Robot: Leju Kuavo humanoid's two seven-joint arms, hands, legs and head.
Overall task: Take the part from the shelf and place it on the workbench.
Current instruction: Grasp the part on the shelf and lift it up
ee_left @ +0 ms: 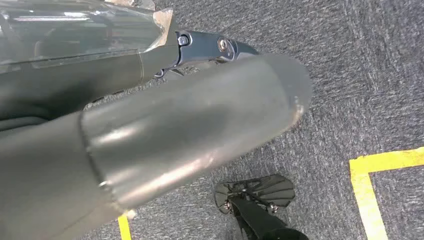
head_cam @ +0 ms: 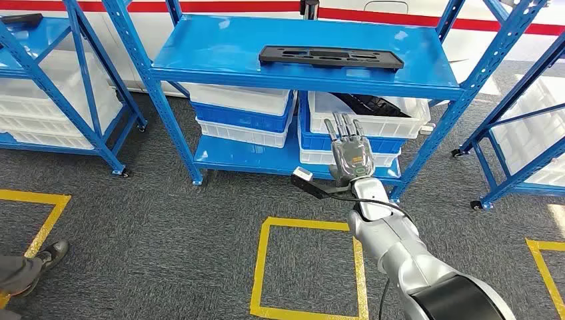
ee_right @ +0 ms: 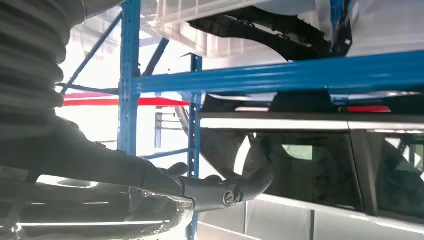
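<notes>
Up on the top board of the blue shelf [head_cam: 200, 50] lies the part [head_cam: 331, 57], a long flat black tray with shaped recesses, resting flat toward the right half of that board and touching nothing else. Below that same board, the right hand [head_cam: 348, 148] is raised in front of the shelf's lower level, fingers [head_cam: 342, 125] straight, spread apart and pointing up toward the board's front edge; it holds nothing and sits well below the part. Behind the hand, on the lower board, stand stacked white and blue bins [head_cam: 243, 113], and the white bin [head_cam: 373, 113] on the right carries dark parts inside. Grey carpet [head_cam: 166, 213] lies in front of the shelf, marked with a yellow taped square [head_cam: 308, 267] just beside the silver right arm [head_cam: 406, 253]. A person's shoe [head_cam: 50, 253] stands on the carpet far to the shelf's left. Of the left hand the fingers are apart, not curled.
</notes>
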